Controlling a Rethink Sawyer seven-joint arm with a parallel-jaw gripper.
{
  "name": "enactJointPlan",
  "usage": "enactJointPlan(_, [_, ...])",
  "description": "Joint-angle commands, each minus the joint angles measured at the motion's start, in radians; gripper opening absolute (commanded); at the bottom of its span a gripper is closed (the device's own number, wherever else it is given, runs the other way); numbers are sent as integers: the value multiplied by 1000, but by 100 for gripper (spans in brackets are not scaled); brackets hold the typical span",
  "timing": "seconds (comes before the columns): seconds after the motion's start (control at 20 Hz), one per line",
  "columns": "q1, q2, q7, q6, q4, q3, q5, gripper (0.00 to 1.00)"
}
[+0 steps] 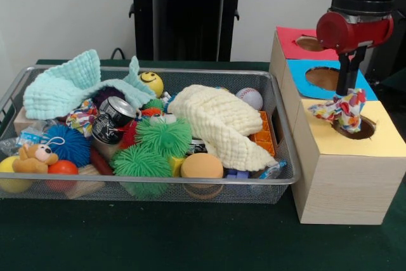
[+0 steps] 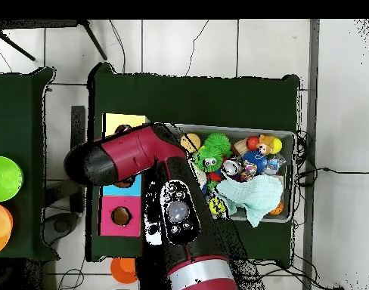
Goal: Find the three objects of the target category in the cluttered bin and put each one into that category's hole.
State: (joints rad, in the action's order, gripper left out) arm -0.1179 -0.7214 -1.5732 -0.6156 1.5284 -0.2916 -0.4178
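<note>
The gripper (image 1: 348,95) is clamped on a printed fabric bundle (image 1: 342,111) that hangs straight below it, directly over the yellow-surround hole (image 1: 357,129), so the drop looks vertical, while another such bundle (image 1: 81,118) lies far off in the bin (image 1: 279,128).

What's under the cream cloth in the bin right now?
Under the cream cloth in the bin, an orange block and blue pieces stick out at its edges. Anything beneath its middle is covered.
</note>
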Motion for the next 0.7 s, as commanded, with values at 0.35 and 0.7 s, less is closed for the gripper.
enactJointPlan(0.35, [20,70,-220,30,-28,88,52,0])
enactJointPlan(0.7, [37,109,-215,102,-42,129,28,0])
